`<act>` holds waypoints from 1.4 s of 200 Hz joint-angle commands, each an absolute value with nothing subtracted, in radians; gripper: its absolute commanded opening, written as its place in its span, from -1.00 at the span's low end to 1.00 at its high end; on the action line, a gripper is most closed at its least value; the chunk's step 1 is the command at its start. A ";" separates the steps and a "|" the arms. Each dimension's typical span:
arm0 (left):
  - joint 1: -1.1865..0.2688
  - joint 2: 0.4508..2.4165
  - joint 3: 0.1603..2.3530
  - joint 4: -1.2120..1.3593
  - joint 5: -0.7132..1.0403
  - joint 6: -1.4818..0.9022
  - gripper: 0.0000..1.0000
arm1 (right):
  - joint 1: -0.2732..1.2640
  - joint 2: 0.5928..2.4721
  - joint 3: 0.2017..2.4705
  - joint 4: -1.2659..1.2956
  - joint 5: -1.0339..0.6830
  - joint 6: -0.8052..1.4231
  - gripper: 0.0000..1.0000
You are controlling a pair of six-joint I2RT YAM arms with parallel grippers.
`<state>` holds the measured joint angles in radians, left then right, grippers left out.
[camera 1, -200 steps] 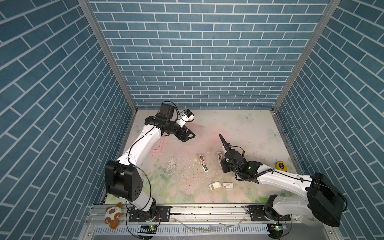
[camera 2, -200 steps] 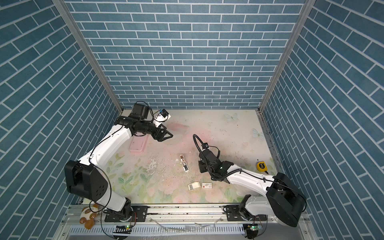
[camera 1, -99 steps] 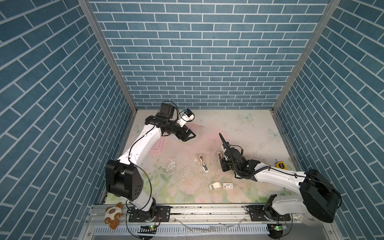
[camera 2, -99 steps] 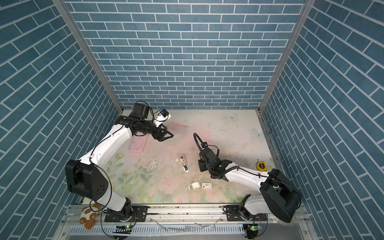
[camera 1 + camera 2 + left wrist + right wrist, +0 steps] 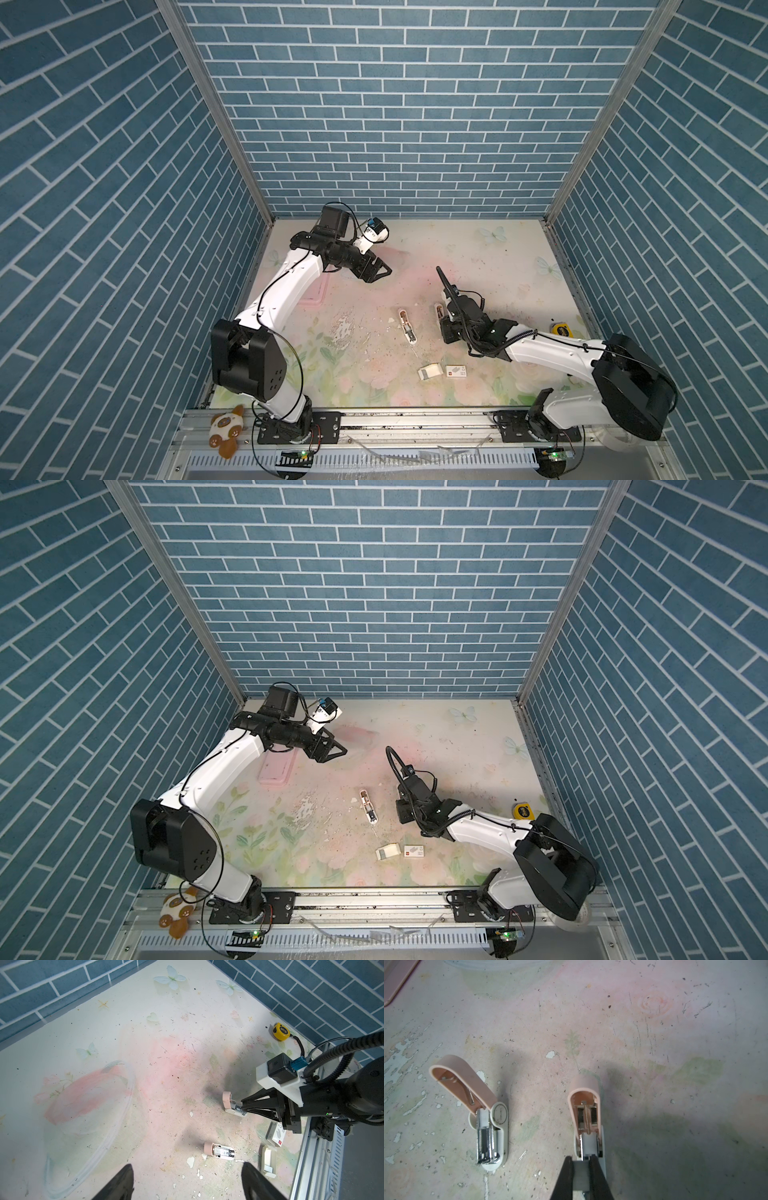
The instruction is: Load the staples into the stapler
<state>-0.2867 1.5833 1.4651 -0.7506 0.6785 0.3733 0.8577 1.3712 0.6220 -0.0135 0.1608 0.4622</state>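
Note:
Two pink-and-white staplers lie open mid-table. My right gripper (image 5: 581, 1160) is shut on a grey strip of staples (image 5: 581, 1176), held end-on at the metal channel of the right stapler (image 5: 586, 1093), whose lid is tipped up. In a top view that stapler (image 5: 439, 309) sits just beyond the right gripper (image 5: 443, 319). The other stapler (image 5: 407, 328) lies alone to its left. The white tray (image 5: 430, 371) and the red-marked sleeve (image 5: 456, 371) lie nearer the front. My left gripper (image 5: 380, 270) hangs open and empty above the back left.
A yellow tape measure (image 5: 562, 330) lies by the right wall. A pink flat tray (image 5: 276, 771) rests under the left arm. A clear round dish (image 5: 89, 1122) shows in the left wrist view. A plush toy (image 5: 224, 428) sits on the front rail.
The right arm's rear links have shifted slightly while its gripper stays at the stapler. The left arm has not moved.

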 commanded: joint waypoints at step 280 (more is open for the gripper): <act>-0.292 1.581 1.434 -0.742 0.698 0.364 0.66 | 0.843 1.434 0.607 0.005 0.178 0.420 -0.91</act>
<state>-0.2867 1.5833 1.4467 -0.7429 0.6788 0.3691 0.8497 1.4273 0.6079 0.0078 0.1707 0.4438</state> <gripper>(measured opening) 0.827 0.136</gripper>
